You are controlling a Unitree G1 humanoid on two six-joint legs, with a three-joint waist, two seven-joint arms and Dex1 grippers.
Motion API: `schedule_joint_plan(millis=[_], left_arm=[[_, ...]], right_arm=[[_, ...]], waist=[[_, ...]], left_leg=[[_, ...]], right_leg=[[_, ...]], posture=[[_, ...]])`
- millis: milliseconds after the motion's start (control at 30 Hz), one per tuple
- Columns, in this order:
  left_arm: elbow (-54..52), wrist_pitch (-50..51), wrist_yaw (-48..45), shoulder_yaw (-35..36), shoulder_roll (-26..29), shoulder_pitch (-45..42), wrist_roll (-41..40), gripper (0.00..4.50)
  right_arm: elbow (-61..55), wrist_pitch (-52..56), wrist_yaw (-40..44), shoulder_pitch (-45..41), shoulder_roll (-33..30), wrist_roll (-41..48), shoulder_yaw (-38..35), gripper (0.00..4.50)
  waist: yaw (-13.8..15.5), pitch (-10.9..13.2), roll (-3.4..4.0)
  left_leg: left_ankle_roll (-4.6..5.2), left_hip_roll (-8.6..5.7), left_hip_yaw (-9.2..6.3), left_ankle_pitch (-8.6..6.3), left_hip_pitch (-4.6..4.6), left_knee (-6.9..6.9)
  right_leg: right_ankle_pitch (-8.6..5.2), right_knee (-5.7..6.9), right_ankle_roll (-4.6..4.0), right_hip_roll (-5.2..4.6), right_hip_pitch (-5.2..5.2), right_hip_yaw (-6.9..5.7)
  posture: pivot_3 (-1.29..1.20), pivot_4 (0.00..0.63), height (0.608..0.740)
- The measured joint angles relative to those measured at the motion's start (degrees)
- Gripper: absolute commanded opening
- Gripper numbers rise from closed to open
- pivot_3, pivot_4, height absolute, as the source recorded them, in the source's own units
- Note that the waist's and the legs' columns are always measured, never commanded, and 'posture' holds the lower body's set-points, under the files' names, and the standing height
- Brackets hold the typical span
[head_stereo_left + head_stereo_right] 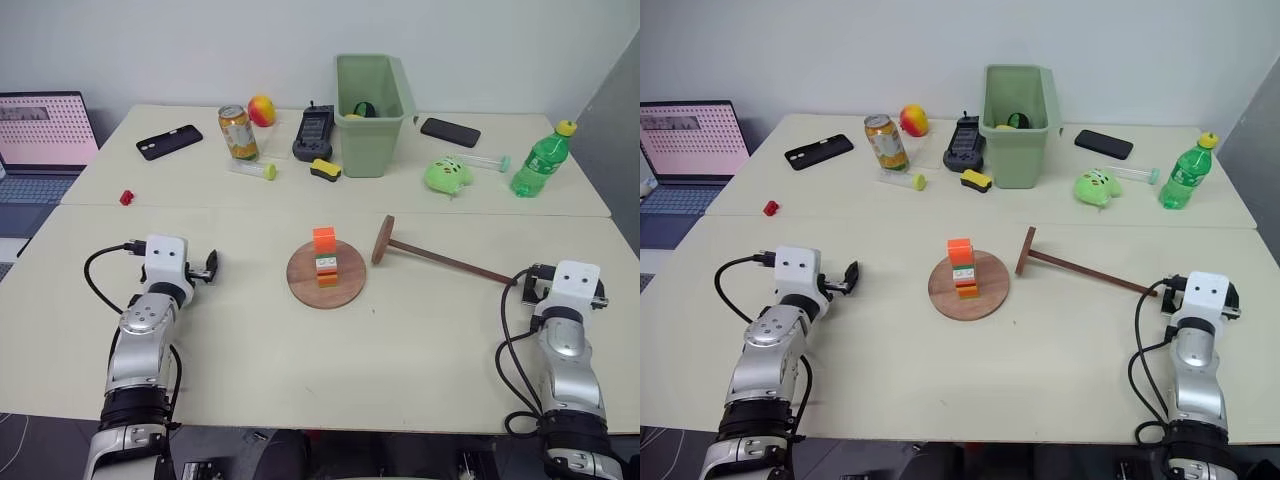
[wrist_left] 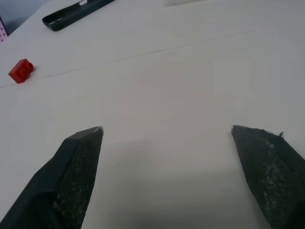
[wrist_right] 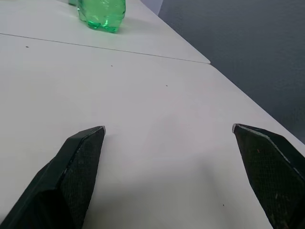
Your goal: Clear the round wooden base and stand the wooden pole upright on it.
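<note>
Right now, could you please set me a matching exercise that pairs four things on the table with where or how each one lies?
Things:
1. orange block stack
2. wooden pole
3. green bottle
4. small red brick

Places or states:
A. lying on its side to the right of the round wooden base
B. standing near the table's far right edge
C. lying alone ahead of the left claw
D. standing on the round wooden base

Pairs: 1-D, 2-A, 3-B, 4-C
</note>
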Motion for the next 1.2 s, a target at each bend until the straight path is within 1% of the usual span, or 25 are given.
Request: schedule_joint_plan(millis=[233,333,400,467,567,633,700,800,867,900,1067,1200], left_arm=[[-0.1,0.6,0.2,1.3,-0.3,0.0,-1.9,4.50],[-1.0,1.8,-2.1,1.9,0.0,0.2,-3.8,4.50],[-2.4,4.0,-4.6,2.4,1.7,0.1,-6.1,4.50],[-3.4,6.1,-7.0,2.8,4.6,-0.3,-7.4,4.50],[-5.3,8.6,-12.7,3.0,10.6,-2.4,-9.3,4.50],[-7.8,8.8,-17.2,2.6,13.8,-4.0,-10.5,4.50],[-12.3,9.9,-23.2,1.2,16.6,-5.2,-12.4,4.50],[-17.2,13.2,-29.1,-1.6,17.8,-6.1,-15.1,4.50],[-19.6,16.4,-33.0,-4.1,17.9,-7.4,-17.6,4.50],[-21.1,18.8,-35.9,-6.3,17.9,-9.4,-19.4,4.50],[-24.5,24.4,-42.5,-10.6,17.9,-15.5,-23.9,4.50],[-24.2,24.1,-47.8,-15.0,17.9,-17.2,-23.7,4.50]], right_arm=[[0.0,0.1,-0.1,-0.1,0.0,0.0,0.0,4.48],[0.0,0.2,0.8,-0.1,-0.4,0.1,0.0,4.48],[-0.2,0.2,2.5,-0.1,-2.0,0.5,0.0,4.48],[-1.3,0.6,5.7,-0.1,-4.5,2.6,-0.8,4.48],[-6.2,3.8,16.8,-0.2,-9.5,10.8,-2.5,4.48],[-11.7,7.5,26.5,0.1,-13.2,18.3,-2.5,4.48],[-19.6,15.8,38.5,1.5,-19.4,30.1,-2.8,4.48],[-27.2,24.9,46.9,2.8,-24.1,41.2,-3.0,4.48],[-31.7,30.3,50.1,4.0,-26.2,46.8,-1.8,4.48],[-35.0,33.1,51.8,4.2,-26.8,50.1,-0.1,4.48],[-40.1,35.4,52.5,3.6,-25.5,53.0,4.7,4.48],[-42.9,36.0,51.2,3.2,-24.0,54.0,6.7,4.48]], waist=[[0.0,0.0,0.00],[0.0,0.0,0.00],[0.0,0.0,0.00],[0.0,0.0,0.01],[0.0,0.0,0.02],[-0.1,0.1,0.06],[0.1,0.1,0.15],[0.1,0.1,0.14],[0.1,0.1,0.13],[0.1,0.1,0.11],[0.0,0.1,0.10],[0.0,0.1,0.10]], left_leg=[[0.00,0.01,0.00,0.00,0.00,0.00],[0.00,0.00,0.01,0.00,-0.01,0.00],[0.00,0.00,0.01,0.00,-0.01,0.00],[0.01,0.00,0.00,0.00,-0.01,0.00],[0.03,-0.01,-0.02,-0.01,-0.01,-0.01],[0.04,0.00,-0.03,-0.01,0.00,-0.04],[0.04,-0.03,-0.08,0.00,0.00,-0.09],[0.06,0.03,-0.22,-0.01,-0.01,-0.09],[0.06,0.01,-0.23,-0.01,-0.07,-0.06],[0.07,0.01,-0.24,-0.01,-0.11,-0.01],[0.07,-0.08,-0.21,-0.01,-0.15,0.05],[0.06,-0.06,-0.24,-0.01,-0.17,0.04]], right_leg=[[0.00,0.00,0.00,0.00,0.00,0.00],[0.00,0.00,0.00,0.01,-0.01,0.00],[0.00,0.01,0.00,0.01,-0.01,0.00],[0.00,0.01,0.00,0.03,-0.01,-0.01],[0.00,-0.02,0.00,0.07,0.00,-0.04],[0.00,-0.08,0.00,0.08,0.04,-0.05],[0.00,-0.19,0.00,0.11,0.11,-0.09],[0.00,-0.38,0.00,0.09,0.28,-0.09],[0.00,-0.40,0.00,0.10,0.29,-0.15],[0.00,-0.41,0.00,0.11,0.29,-0.20],[0.00,-0.43,0.00,0.22,0.29,-0.18],[0.00,-0.46,0.00,0.23,0.27,-0.19]], posture=[[0.00,0.150,0.740],[0.00,0.150,0.740],[0.00,0.150,0.740],[0.00,0.150,0.740],[0.00,0.150,0.740],[0.00,0.150,0.740],[0.00,0.150,0.740],[0.00,0.150,0.740],[0.00,0.150,0.740],[0.00,0.150,0.740],[0.00,0.150,0.740],[0.00,0.150,0.740]])
